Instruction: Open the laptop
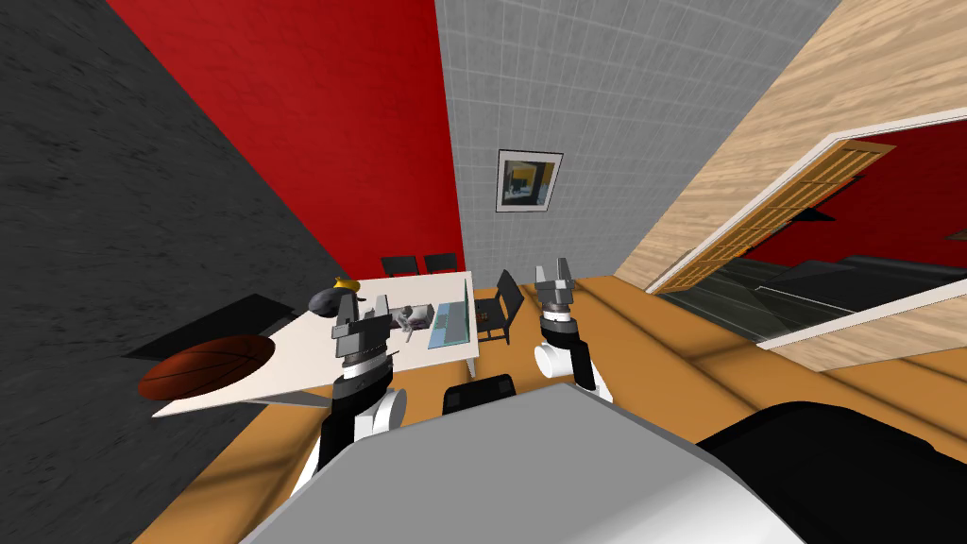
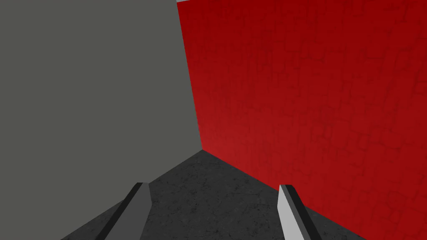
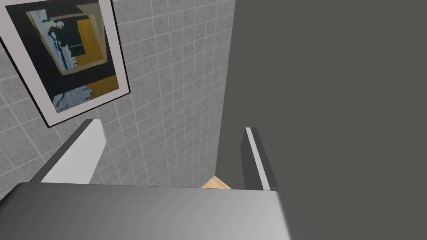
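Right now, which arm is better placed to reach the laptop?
Probably left: the left gripper, open, hangs over the white table near the laptop; the right gripper is off its edge.

A smooth, matt white table stands on a lightly shiny wood floor. A grey tiled wall meets a rough, mottled red wall; pale wood planks cover another. The left gripper has smooth, matt grey fingers.

Tally: one table, one laptop, three chairs (two far, one right), one ball at the table's left end, one picture on the far wall; small items beside the laptop too small to count.
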Tool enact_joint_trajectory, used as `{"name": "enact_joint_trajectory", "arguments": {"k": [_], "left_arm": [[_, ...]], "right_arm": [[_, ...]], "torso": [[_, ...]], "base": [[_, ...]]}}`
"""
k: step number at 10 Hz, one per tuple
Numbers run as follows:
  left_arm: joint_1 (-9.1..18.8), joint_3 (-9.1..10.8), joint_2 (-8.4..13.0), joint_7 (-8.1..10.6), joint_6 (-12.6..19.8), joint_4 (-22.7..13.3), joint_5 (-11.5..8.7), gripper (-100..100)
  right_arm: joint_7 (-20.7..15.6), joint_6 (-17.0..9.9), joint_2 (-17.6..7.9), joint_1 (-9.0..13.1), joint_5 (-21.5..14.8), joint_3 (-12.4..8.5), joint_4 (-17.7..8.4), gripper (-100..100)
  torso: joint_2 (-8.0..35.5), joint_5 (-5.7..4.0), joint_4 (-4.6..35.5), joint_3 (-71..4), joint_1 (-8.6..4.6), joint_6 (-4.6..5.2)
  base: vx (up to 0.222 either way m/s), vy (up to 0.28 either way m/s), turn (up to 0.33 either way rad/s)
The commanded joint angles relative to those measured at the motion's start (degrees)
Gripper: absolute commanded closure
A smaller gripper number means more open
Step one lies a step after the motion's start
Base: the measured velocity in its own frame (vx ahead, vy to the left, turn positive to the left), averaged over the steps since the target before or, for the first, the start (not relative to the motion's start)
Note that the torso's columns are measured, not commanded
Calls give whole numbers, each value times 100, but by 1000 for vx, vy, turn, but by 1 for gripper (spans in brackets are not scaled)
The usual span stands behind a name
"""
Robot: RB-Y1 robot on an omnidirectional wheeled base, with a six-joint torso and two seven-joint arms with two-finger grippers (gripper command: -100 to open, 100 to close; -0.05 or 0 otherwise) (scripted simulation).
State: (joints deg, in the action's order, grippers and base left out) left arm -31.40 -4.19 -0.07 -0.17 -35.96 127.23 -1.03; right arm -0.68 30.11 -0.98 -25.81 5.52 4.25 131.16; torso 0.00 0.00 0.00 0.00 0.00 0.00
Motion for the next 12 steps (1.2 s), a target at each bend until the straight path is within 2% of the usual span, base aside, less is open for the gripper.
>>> {"name": "enact_joint_trajectory", "arguments": {"k": [1, 9, 10, 12], "left_arm": [[0, 0, 0, 0, 0, 0, 0, 0], [0, 0, 0, 0, -1, 2, 0, 0], [30, 28, 219, -26, 59, 11, 0, -100], [95, 91, 482, -85, 196, 29, 1, -100]], "right_arm": [[0, 0, 0, 0, 0, 0, 0, 0], [0, 1, 0, 0, 0, 0, 2, 0], [0, 1, 0, 0, 0, 0, 2, 0], [0, 0, 0, 0, 0, 0, -1, 0]], "torso": [[232, 0, 235, -467, 0, 0], [3539, 0, 3537, -7073, 0, 0], [3962, 0, 3960, -7919, 0, 0], [4210, -1, 4206, -8424, -4, 0]], "base": [[0, 0, 0], [0, 0, 0], [2, -11, -1], [-9, -30, -1]]}}
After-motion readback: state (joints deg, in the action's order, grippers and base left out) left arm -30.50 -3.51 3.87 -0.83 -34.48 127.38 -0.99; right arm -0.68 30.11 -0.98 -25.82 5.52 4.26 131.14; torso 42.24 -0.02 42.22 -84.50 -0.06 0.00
